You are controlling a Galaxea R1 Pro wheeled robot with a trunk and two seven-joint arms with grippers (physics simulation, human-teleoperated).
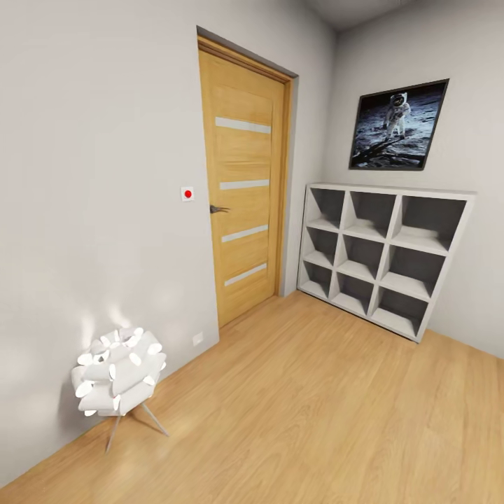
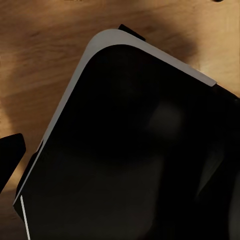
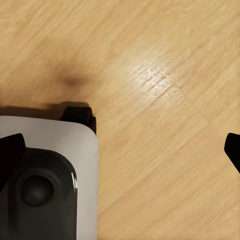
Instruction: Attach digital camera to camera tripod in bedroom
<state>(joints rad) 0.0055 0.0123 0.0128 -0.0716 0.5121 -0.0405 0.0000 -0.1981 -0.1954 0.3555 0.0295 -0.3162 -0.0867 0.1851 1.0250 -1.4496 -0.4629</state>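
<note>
Camera, tripod: not appearing among the things seen here; place relative to either gripper impossible to tell.
Left gripper (image 2: 10, 160): showing as one dark fingertip at the edge of the left wrist view; opening impossible to tell; nothing seen in its hold.
Right gripper (image 3: 120, 150): showing two dark fingertips (image 3: 11, 150) at opposite edges of the right wrist view, standing wide apart, bare floor between them, gripping nothing.
Robot base (image 3: 50, 150): lying under both wrist cameras, grey-edged with a dark top, black wheel (image 3: 80, 116) peeking out beside it.
Floor (image 1: 315, 420): light wood planks, running to the walls, glinting in the right wrist view.
Room: grey-white walls meeting in a corner.
Door (image 1: 241, 189): wooden, shut, four pale strips across it, dark handle (image 1: 218, 208) at its left edge.
Switch (image 1: 187, 194): white plate with red dot, sitting on the wall just left of the door.
Picture (image 1: 397, 126): astronaut on the moon, hanging above the shelf.
Shelf (image 1: 385, 192): grey, nine cubbies, standing against the right wall, all cubbies looking bare.
Lamp (image 1: 119, 371): white, petalled, glowing, standing on thin legs by the left wall.
</note>
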